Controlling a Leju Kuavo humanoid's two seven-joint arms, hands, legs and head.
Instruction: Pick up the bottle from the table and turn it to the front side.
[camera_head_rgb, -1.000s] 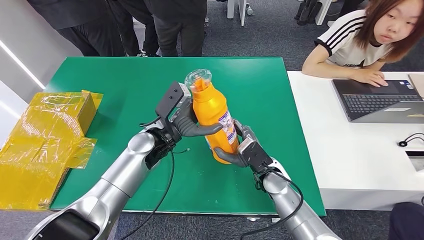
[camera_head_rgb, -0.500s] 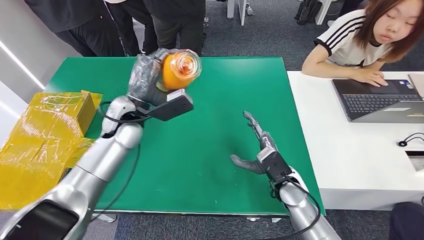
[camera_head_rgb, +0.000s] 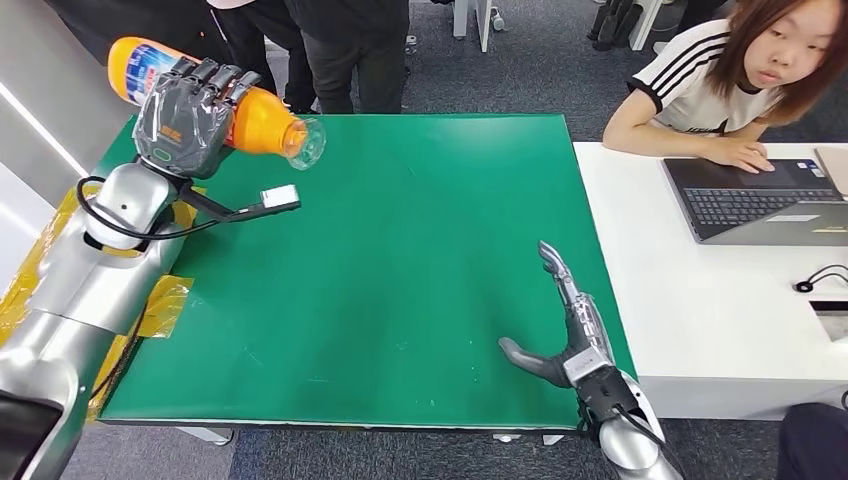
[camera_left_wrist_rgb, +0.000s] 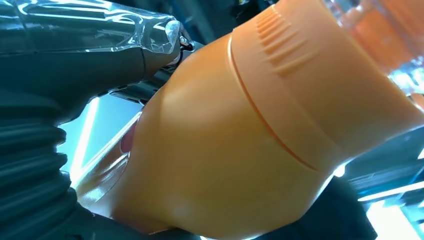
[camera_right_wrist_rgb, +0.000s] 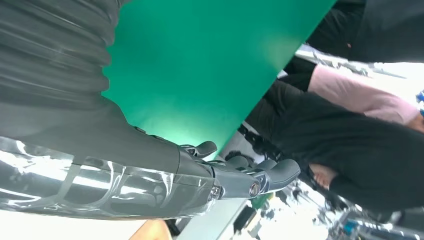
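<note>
Head view: orange plastic bottle (camera_head_rgb: 200, 95), upper left of frame, lying near-horizontal above the green desk (camera_head_rgb: 420, 260), left hand (camera_head_rgb: 185, 115) wrapped round its mid-body, clear cap toward frame centre; right hand (camera_head_rgb: 565, 340), lower right, fingers released, holding nothing. Left wrist view: bottle (camera_left_wrist_rgb: 240, 150) smooth, glossy, rigid-looking, probably light and slippery; the waist looks the safest hold. Right wrist view: right-hand fingers (camera_right_wrist_rgb: 240, 177) extended, empty.

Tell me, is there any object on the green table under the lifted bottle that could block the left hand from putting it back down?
Nothing visible blocks it. The left hand holds the orange bottle tilted above the far left corner of the green table, whose surface looks bare except for a yellow-taped box on its left side. The right hand is open near the opposite front edge, well apart.
</note>
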